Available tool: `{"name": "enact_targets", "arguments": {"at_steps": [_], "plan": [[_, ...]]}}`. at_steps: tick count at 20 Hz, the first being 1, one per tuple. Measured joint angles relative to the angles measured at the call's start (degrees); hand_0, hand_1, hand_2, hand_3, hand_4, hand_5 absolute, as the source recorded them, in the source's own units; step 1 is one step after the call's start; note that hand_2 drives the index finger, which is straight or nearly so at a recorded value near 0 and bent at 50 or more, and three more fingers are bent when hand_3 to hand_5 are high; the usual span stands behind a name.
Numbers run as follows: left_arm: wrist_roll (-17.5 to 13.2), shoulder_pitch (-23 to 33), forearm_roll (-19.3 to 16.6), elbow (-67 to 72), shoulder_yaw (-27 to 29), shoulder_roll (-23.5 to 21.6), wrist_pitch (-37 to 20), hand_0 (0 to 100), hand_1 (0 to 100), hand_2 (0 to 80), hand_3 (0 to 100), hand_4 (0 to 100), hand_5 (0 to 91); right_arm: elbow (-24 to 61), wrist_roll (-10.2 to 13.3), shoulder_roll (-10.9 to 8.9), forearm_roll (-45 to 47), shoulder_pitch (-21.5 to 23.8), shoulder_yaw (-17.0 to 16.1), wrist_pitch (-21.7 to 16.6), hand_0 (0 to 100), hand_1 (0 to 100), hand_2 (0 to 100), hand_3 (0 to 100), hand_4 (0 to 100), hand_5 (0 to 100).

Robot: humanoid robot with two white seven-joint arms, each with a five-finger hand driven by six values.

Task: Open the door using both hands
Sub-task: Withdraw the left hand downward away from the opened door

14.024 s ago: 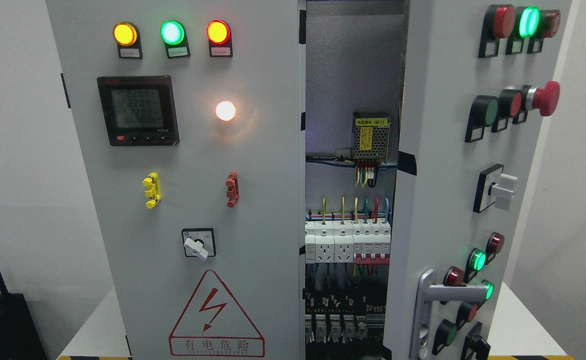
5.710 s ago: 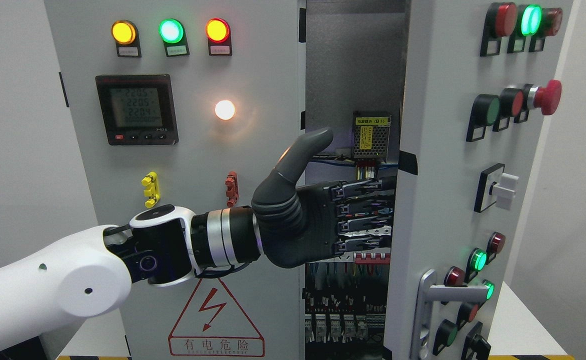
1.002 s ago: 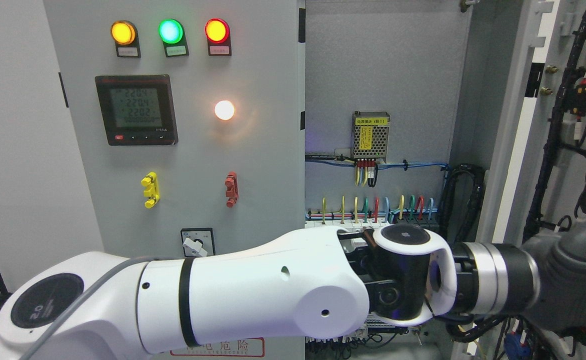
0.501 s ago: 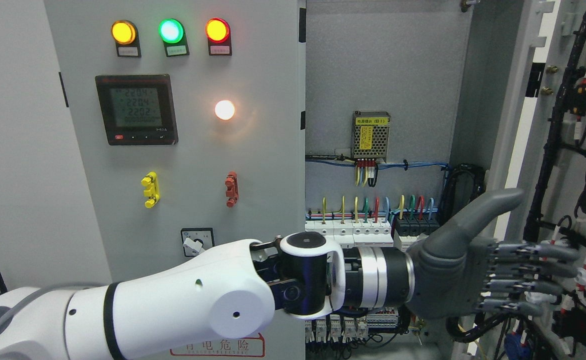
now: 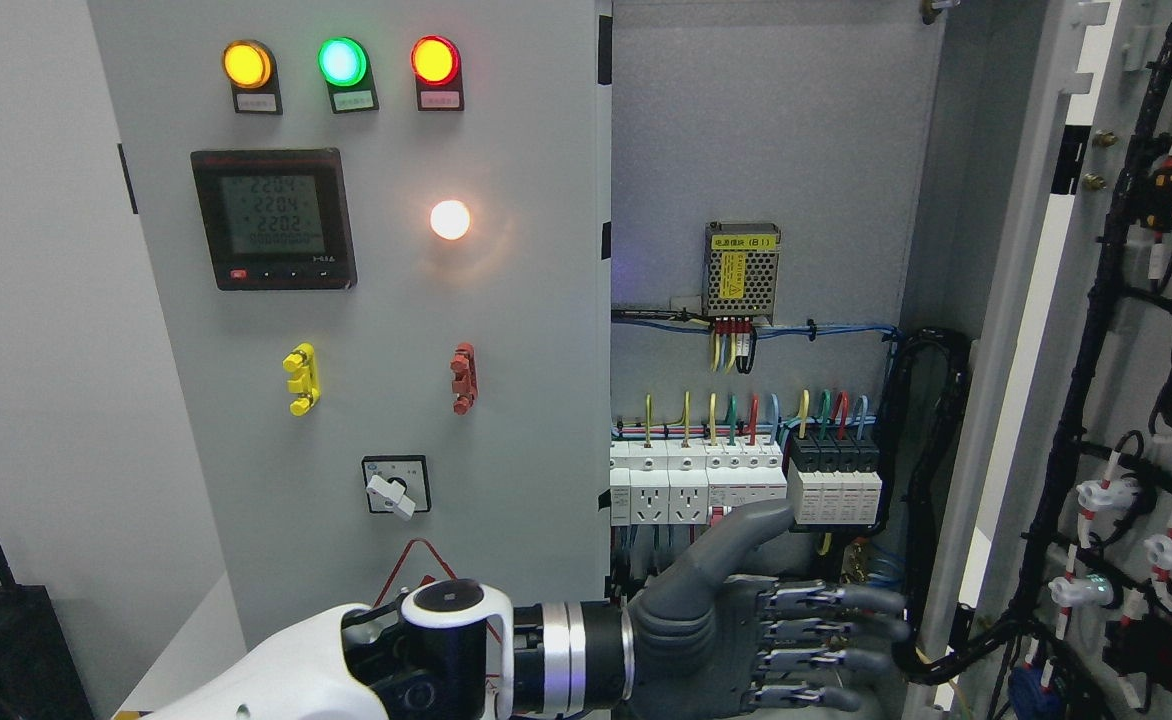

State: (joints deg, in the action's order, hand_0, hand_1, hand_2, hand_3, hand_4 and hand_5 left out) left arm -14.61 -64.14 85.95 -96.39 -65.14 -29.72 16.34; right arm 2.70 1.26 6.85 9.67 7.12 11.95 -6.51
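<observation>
The right-hand cabinet door is seen swung wide on its hinge, its inner face with black wiring looms and lamp backs turned toward the camera at the right edge. The left-hand door, carrying the three indicator lamps, the digital meter and the rotary switch, appears closed and flush with the frame. The interior is exposed between them: a small power supply above, a row of circuit breakers and sockets below.

The left hand is held low in front of the open bay, fingers stretched out flat and loosely spread, thumb raised, nothing grasped. It is near the breaker row but apart from both doors. The right hand is not shown.

By the look of it, the right leaf is done with, and the step in hand is judged to be clearing the arm from the bay. This is best done by drawing the hand straight back toward the body, fingers kept flat, so that the breaker toggles and the loose cable bundle at the bay's lower right are not snagged. If the left leaf is to be opened next, its free edge by the centre post should be taken, no handle being visible on it, and pulled along the hinge arc rather than straight out, with the rotary switch and lamps left untouched
</observation>
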Motion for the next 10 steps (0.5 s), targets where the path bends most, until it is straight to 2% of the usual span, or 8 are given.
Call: {"name": "enact_targets", "arguments": {"at_steps": [10], "plan": [[0.1, 24.3, -11.6, -5.6, 9.4, -11.6, -8.0, 0, 0, 0.0, 0, 3, 0.0, 0.0, 0.0, 0.0, 0.0, 0.0, 0.0, 0.0, 11, 0, 0, 0, 0, 0]]}}
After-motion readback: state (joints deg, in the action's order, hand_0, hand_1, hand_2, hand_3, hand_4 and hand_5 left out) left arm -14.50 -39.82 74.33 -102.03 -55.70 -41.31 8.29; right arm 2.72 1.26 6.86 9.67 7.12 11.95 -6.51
